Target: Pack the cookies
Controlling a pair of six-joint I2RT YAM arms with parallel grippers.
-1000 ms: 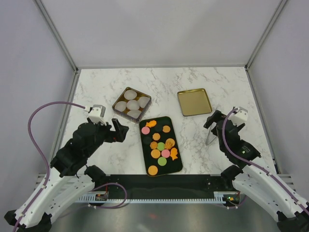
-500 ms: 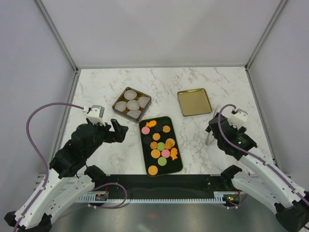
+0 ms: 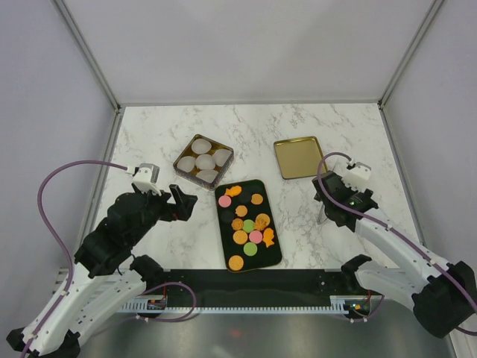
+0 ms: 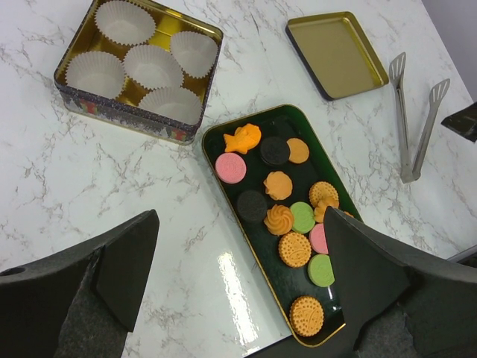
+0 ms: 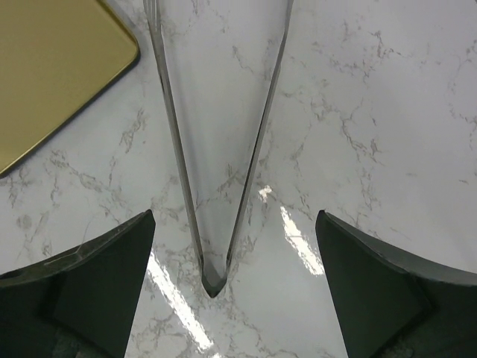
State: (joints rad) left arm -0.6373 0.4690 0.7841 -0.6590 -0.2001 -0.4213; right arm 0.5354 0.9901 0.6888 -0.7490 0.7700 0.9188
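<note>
Several orange, pink, green and dark cookies [image 3: 248, 222] lie on a black gold-rimmed tray [image 3: 226, 242], also in the left wrist view [image 4: 282, 209]. A square tin [image 3: 181, 162] holds several white paper cups [image 4: 153, 66]. Its gold lid [image 3: 299, 157] lies to the right. Metal tongs [image 5: 216, 171] lie on the marble, hinge end between my right fingers. My right gripper [image 3: 326, 195] is open, hovering over the tongs [image 3: 326, 206]. My left gripper [image 3: 183, 203] is open and empty, left of the tray.
The marble table [image 3: 261, 123] is walled by grey panels. In the left wrist view the tongs [image 4: 414, 119] lie right of the lid [image 4: 337, 52], with the right arm's tip [image 4: 462, 119] at the edge.
My right gripper has turned and moved down over the tongs' hinge end. The left arm has barely moved.
</note>
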